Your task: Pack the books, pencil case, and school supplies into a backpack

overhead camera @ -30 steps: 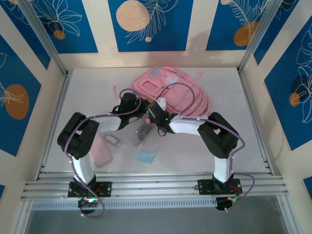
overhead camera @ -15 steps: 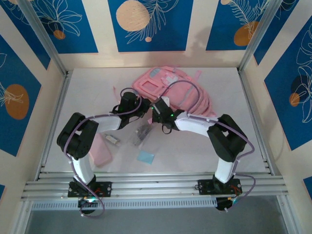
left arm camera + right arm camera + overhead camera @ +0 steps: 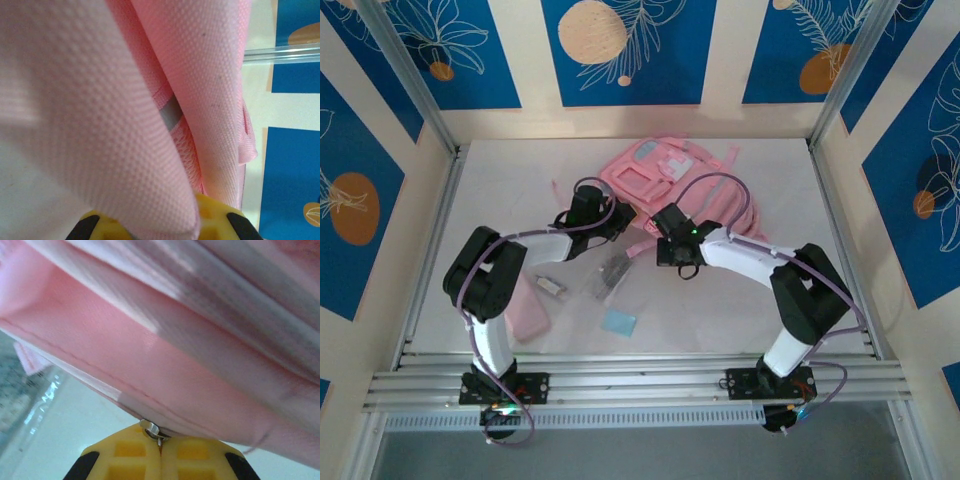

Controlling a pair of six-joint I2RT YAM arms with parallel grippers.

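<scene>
Pink pencil case (image 3: pixel 525 308) is parked far left with the little clip (image 3: pixel 550 285) just right of it, and neither is packed yet. Left gripper (image 3: pixel 156 226) is clamped on a fold of the backpack (image 3: pixel 660 170), I think; that wrist cam is jammed so close it's mostly fabric. Clear bag (image 3: pixel 612 272) and blue pad (image 3: pixel 619 322) are lying loose in the middle.

What changed: over the last second the right gripper (image 3: pixel 161 457), fingers pressed together on the zip pull (image 3: pixel 151 430), slid rightward along the bag's near edge. The whole backpack scooted a bit right with it. My read is the zip's opening but the bag's dragging too, so the left needs to hold firmer before anything goes in.
</scene>
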